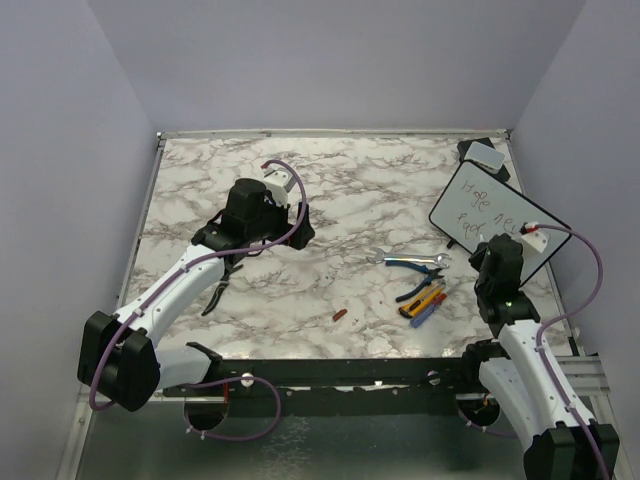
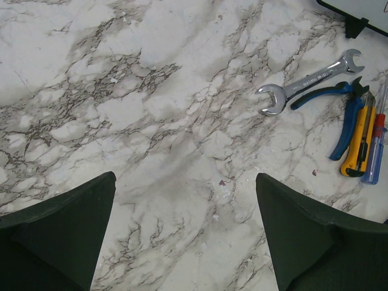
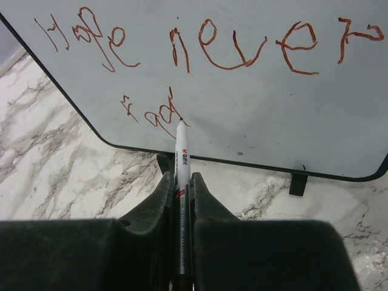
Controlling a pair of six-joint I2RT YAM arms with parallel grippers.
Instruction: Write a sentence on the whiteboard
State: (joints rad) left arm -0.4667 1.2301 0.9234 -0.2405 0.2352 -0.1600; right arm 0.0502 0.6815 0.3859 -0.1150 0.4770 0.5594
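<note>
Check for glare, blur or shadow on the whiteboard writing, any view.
Right wrist: whiteboard evenly lit, no glare, red strokes sharp; right hand gripping the marker is a dark, featureless mass. Top external: soft light, writing too small to read well. Left wrist: marble tabletop and wrench crisp, left hand underexposed.

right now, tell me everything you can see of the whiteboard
The whiteboard is a small white rectangle with a thin black frame, rounded corners and black feet along its near edge, on the marble table, right side. Red handwriting reads "Hope never", with a second line begun. The marker tip, held by the right gripper, touches it.
</note>
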